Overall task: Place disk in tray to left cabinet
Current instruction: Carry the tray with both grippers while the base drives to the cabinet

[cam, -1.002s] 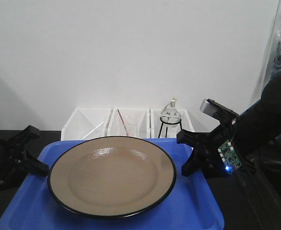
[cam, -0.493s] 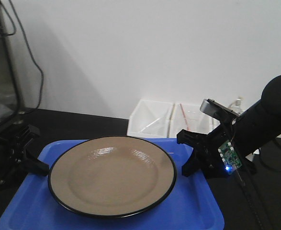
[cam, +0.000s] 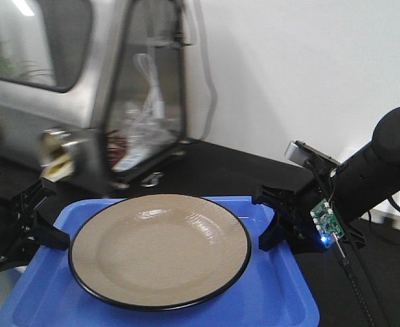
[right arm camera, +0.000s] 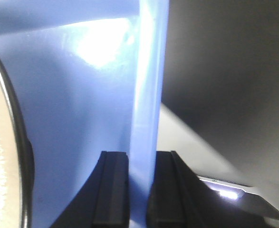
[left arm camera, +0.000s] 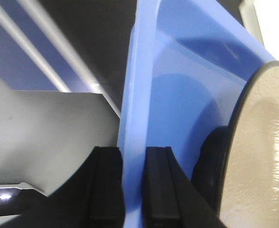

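Observation:
The tan disk [cam: 160, 248] with its black rim lies flat in the blue tray [cam: 278, 296], held up in the air in front of me. My left gripper [cam: 50, 238] is shut on the tray's left rim [left arm camera: 133, 118]; the disk's edge [left arm camera: 263, 142] shows at the right of that view. My right gripper [cam: 268, 228] is shut on the tray's right rim [right arm camera: 146, 95]; the disk's edge [right arm camera: 1, 156] shows at the left of that view. The grey-white cabinet is out of view.
A stainless steel chamber with a glass door [cam: 84, 82] stands on a black table [cam: 227, 170] behind the tray at the left. A white wall [cam: 309, 68] is behind. Cables [cam: 363, 272] hang off my right arm.
The background has swept to the right: the white bins and flask have gone out of view and the steel chamber has come in at the left. Tray, disk and both grippers keep their places in the frame.

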Controlling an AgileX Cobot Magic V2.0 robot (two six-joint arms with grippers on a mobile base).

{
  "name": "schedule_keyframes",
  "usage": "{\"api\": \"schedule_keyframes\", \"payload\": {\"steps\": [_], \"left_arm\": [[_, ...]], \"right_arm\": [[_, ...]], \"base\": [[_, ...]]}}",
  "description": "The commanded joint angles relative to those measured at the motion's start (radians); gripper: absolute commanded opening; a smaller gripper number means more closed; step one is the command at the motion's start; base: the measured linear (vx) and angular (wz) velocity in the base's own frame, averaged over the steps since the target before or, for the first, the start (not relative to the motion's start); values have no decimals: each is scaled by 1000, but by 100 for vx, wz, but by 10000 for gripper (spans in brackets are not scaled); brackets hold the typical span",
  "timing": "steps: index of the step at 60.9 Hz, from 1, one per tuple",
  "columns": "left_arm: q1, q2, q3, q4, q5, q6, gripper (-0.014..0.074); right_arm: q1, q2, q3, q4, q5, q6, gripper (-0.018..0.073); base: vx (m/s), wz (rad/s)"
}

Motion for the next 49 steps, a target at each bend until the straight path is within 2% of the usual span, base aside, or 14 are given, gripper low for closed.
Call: {"api": "schedule_keyframes", "payload": {"steps": [1,49], "left_arm": [[-35,-45,-36,-232,19,-23,0],[-35,-45,-36,-232,19,-23,0]], "right_arm": [[27,-55,-41,207,-33,-12,-3],[27,-55,-41,207,-33,-12,-3]], "base": [[-7,80],[-2,70]]}}
